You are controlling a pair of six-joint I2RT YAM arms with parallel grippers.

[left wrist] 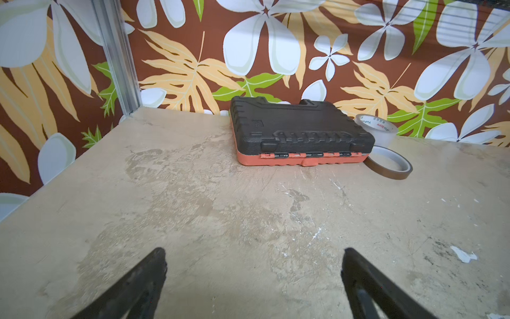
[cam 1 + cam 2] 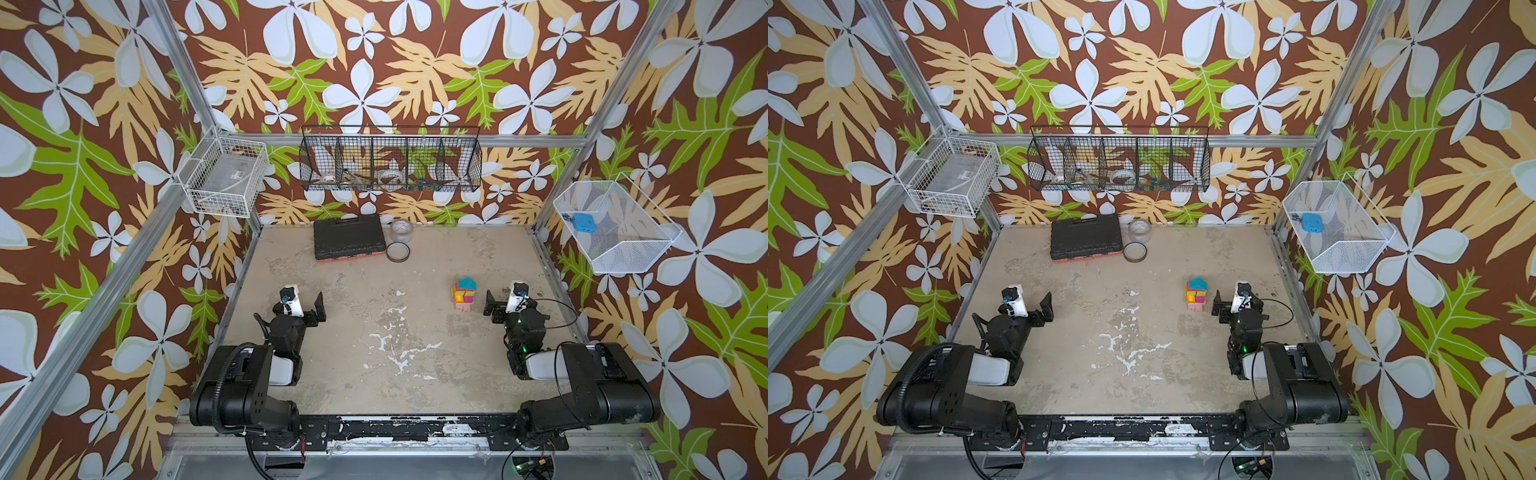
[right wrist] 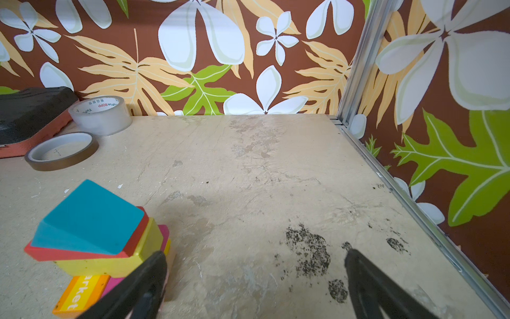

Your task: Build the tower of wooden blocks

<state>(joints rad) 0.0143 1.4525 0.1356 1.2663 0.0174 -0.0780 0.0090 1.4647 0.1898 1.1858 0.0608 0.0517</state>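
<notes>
Scuffed beige table, painted wood block tower stands just left of the empty, wide-open right gripper; left gripper is open too, well apart.

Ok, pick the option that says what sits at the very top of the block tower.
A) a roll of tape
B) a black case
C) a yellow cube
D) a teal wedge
D: a teal wedge caps the wood block tower, with the red and yellow blocks stacked below it.
</notes>
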